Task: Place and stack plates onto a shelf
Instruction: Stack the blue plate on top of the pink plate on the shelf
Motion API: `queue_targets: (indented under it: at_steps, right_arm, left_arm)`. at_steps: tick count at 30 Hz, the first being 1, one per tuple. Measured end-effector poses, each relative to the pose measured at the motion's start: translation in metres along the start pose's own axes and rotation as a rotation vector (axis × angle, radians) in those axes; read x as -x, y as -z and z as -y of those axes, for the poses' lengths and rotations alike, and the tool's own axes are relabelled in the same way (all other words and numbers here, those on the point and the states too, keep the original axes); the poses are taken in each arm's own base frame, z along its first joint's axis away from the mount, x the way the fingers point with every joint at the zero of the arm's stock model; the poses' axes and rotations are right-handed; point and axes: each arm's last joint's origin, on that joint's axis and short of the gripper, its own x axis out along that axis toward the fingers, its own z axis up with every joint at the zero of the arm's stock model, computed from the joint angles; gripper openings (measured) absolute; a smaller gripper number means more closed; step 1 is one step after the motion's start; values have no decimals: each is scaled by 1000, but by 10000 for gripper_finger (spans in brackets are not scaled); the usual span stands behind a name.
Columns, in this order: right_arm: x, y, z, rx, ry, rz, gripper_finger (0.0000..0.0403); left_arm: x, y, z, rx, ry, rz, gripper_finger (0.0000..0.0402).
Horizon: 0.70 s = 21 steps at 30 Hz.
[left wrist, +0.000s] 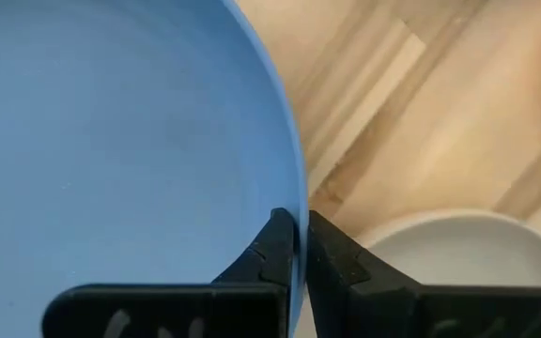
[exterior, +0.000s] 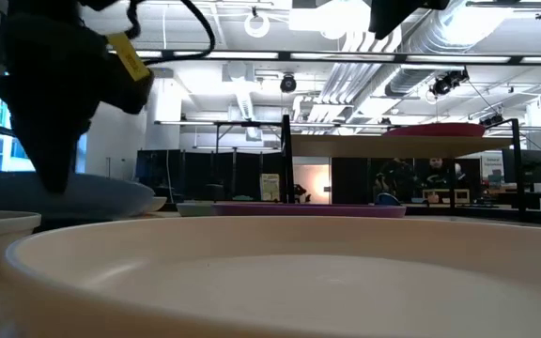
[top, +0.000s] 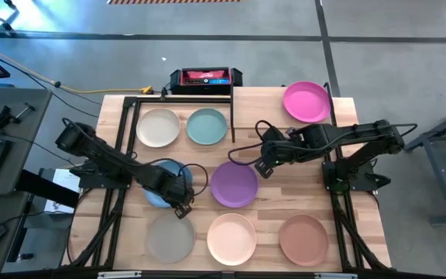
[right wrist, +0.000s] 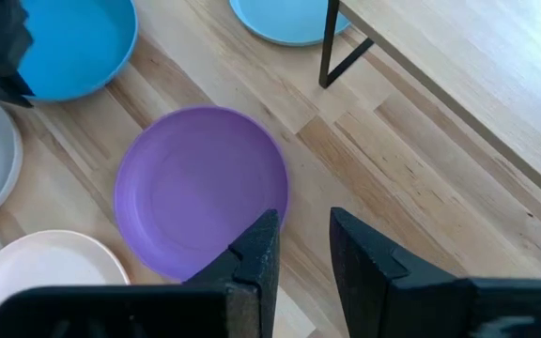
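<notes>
Wooden tabletop [top: 277, 198], left hand [left wrist: 299, 246] pinching blue plate [left wrist: 111, 141] rim

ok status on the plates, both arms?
Left gripper shut on blue plate rim. Right gripper open, above purple plate. Magenta plate on shelf. Nothing blocking.

My left gripper [left wrist: 300, 246] is clamped on the rim of the blue plate [left wrist: 120, 141], one finger inside the rim and one outside. The plate fills most of what I see. Beside it lies bare wooden tabletop [left wrist: 421, 113], and just past my outer finger sits the grey-beige plate [left wrist: 468, 249].
</notes>
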Motion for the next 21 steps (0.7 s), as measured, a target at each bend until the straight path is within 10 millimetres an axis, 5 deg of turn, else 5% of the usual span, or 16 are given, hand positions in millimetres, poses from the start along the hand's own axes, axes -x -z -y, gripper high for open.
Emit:
queue_targets:
  at_steps: [12,21]
  right_arm:
    - [0,-2,-1,-31,-2,26,137]
    - [0,-6,-5,-177,-50,50,142]
  left_arm:
    - [37,11,-3,-176,72,68,2]
    - [64,5,-1,-460,-17,164,1]
